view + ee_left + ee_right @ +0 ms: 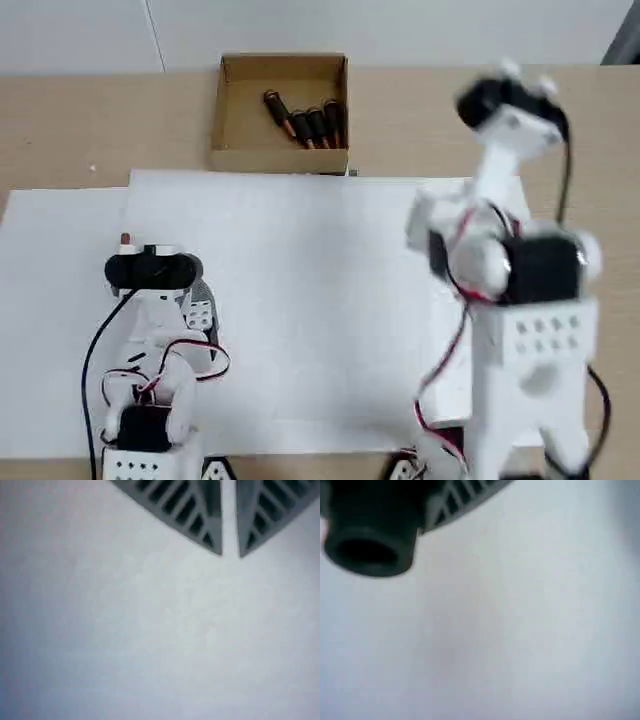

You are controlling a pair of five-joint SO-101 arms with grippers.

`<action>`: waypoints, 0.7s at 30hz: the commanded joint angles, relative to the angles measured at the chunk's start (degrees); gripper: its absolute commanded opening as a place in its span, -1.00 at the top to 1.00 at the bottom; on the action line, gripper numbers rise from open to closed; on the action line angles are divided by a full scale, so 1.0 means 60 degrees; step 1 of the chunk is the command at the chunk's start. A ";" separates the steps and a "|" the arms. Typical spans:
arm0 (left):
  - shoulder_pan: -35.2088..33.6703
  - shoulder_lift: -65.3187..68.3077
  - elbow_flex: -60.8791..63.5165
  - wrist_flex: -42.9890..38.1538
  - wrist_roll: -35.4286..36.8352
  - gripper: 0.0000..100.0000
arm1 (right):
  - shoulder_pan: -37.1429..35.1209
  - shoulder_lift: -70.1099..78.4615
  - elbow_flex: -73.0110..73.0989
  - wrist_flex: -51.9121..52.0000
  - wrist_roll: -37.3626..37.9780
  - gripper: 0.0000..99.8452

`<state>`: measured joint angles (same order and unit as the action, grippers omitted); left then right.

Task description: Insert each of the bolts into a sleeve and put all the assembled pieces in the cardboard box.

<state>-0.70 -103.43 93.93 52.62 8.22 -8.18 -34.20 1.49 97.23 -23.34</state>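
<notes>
**Operator:** Start at the left. What does my left claw (230,555) hold?

**Manual:** Nothing. It is closed to a thin slit, just above the paper (320,300). A small brown item (125,239) sits beside that arm and is too small to identify.

**Operator:** Where are the pieces?

**Manual:** Four pieces (308,122) lie in the box (270,160), which stands on the table (60,120) at the paper's far edge. Judge them stiff, light and round, so expect them to roll. Take hold across the sleeve at mid-length, not at the bolt tip.

**Operator:** What room do I have?

**Manual:** Work over the wide paper between the arms. Enter the box from above, because its walls would likely block a low approach.

**Operator:** And the right claw (460,497)?

**Manual:** It is not empty. A dark hollow cylinder (370,550) is held between its fingers.
</notes>
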 commanded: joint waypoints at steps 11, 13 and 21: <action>-0.0059 0.1260 -0.4418 0.2755 -0.0044 0.99 | 0.0916 -0.5663 0.6755 -0.2161 0.0059 1.00; -0.0059 0.2344 -0.5253 0.2755 -0.0044 0.99 | 0.0916 -0.6088 0.7253 -0.2454 0.0059 1.00; -0.0073 0.7311 -0.9106 0.2755 -0.0044 0.99 | 0.0974 -0.6337 0.7839 -0.2821 0.0000 1.00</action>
<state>-0.70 -69.14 48.13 69.05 8.13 -2.90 -71.47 48.79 81.93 -23.43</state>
